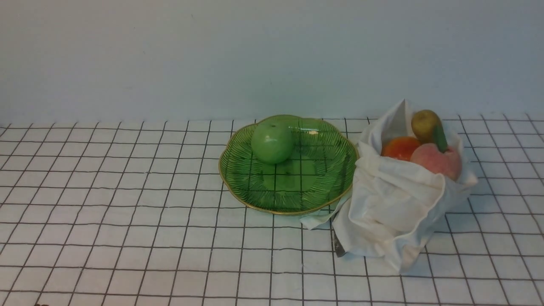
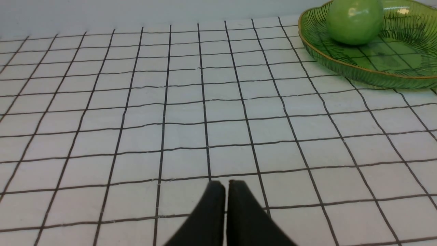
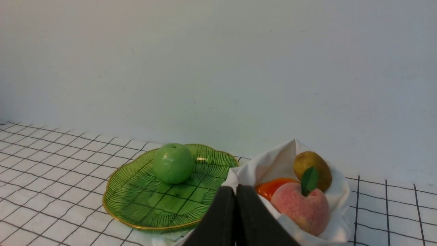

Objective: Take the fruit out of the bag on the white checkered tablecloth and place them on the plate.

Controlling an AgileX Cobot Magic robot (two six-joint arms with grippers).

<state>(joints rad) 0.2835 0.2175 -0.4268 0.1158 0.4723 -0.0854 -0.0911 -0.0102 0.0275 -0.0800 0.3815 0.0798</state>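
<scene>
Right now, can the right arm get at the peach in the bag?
Probably yes. The peach sits exposed at the open mouth of the bag, nothing covering it, and the right gripper is near. Its jaws are shut, so they must open first.

- Your left gripper (image 2: 226, 186) has its two black fingers (image 2: 210, 212) drawn nearly together, with only a thin slit between the tips and nothing held there.
- Your right gripper (image 3: 236, 191) is closed as well, its fingers meeting along their length, empty, tips pointing forward.
</scene>
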